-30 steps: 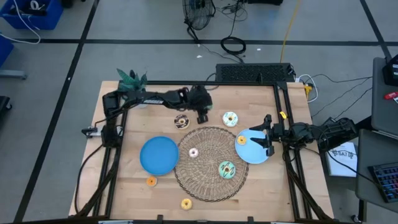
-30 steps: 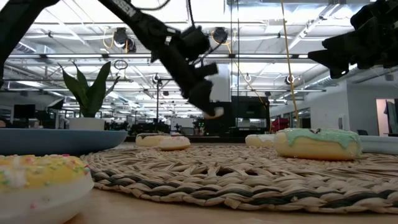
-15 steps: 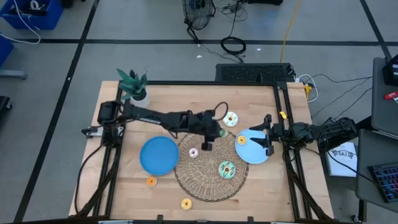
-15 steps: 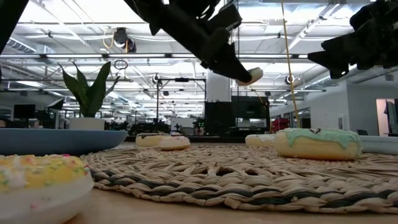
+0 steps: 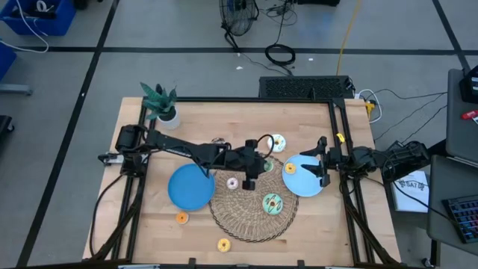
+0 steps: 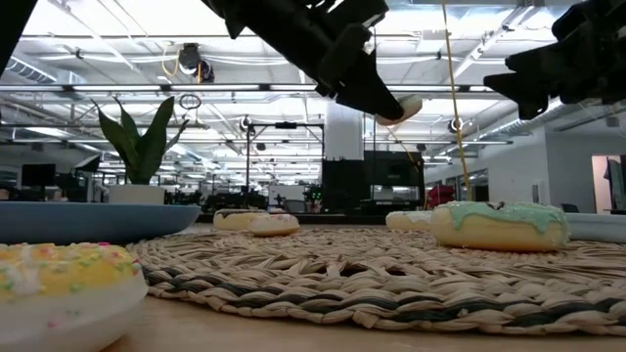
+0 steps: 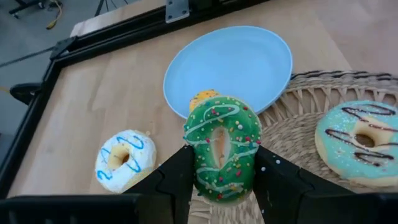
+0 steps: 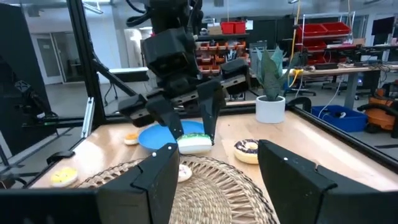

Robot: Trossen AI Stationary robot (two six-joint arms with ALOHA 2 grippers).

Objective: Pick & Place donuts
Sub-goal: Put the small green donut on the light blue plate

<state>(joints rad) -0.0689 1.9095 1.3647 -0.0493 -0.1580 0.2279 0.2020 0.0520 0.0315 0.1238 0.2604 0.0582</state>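
**Green donut held aloft over the wicker mat**

We judge the green donut (image 7: 221, 146) to be light, soft and smooth, apt to slip if squeezed off-centre, so we take it across its outer edge, opposite sides of the ring. Our left gripper (image 7: 221, 177) pinches it exactly so, fingers (image 7: 177, 180) partly closed against both flanks, holding it roughly flat in the air above the wicker mat (image 5: 250, 217), near the far blue plate (image 5: 305, 179). That plate already carries a small orange donut (image 7: 202, 99). Our right gripper (image 8: 214, 171) waits over the plate's outer rim, fingers spread and holding nothing.
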